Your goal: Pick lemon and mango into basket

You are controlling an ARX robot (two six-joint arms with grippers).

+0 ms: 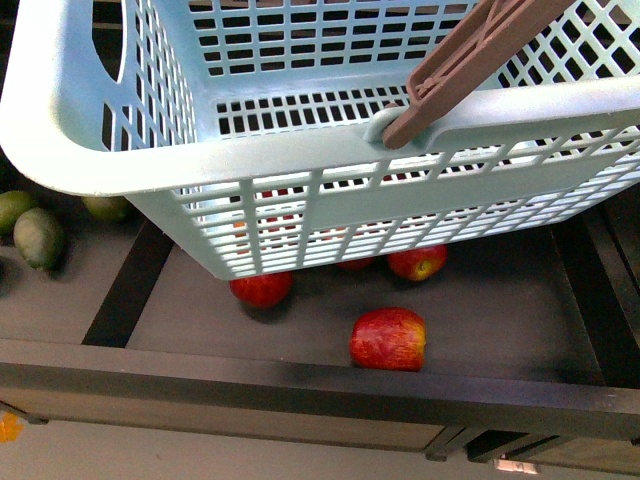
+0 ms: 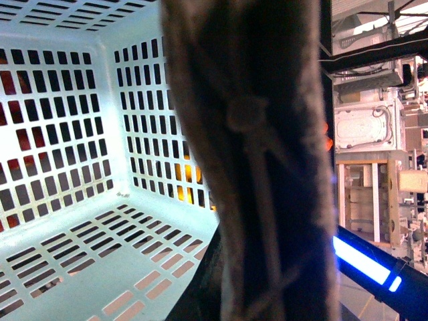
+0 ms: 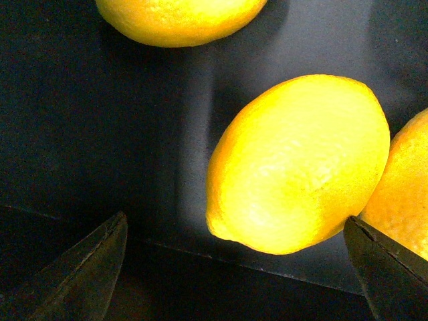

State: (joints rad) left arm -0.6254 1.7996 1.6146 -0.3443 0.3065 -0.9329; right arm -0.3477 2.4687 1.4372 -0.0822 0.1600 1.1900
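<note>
On the right wrist camera the right gripper has its jaws wide apart, and only the two dark fingertips show, the rest being cut off at the frame edge. The lemon lies on the dark counter just ahead of the gripper, in the gap but nearer one fingertip, and I cannot tell whether it touches that tip. A second yellow fruit presses against the lemon's right side, and a third lies further ahead; both are cropped. On the left wrist camera a blurred brown band sits right against the lens, so I cannot tell whether the left gripper is apart or closed. Beyond the band is the basket, with red and orange patches behind its lattice that I cannot name. In the front view the basket fills about the upper half of the frame, tilted, with its brown handle cut off; red apples lie beneath it, some half hidden, and green fruits are off to one side
</note>
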